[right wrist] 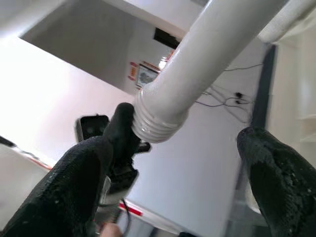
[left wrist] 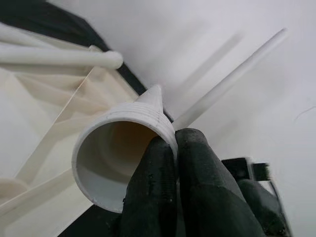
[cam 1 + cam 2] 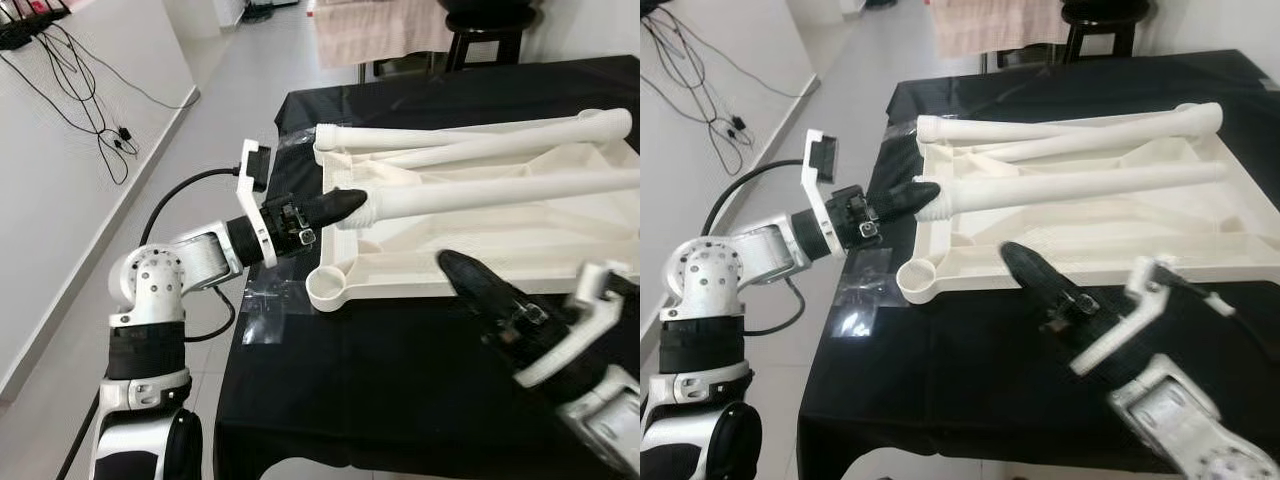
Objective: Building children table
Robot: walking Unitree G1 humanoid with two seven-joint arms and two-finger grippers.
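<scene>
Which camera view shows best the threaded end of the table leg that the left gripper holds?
The left wrist view: the threaded end is close, showing its hollow opening, ridges and the fingers pinching its rim. The right wrist view shows the ridges from outside. Both eye views show it small, beside the left gripper.

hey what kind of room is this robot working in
Probably a room in a home used as a work area: a table under a black cloth, a pale tiled floor, loose cables along a white wall, and a dark stool behind.
</scene>
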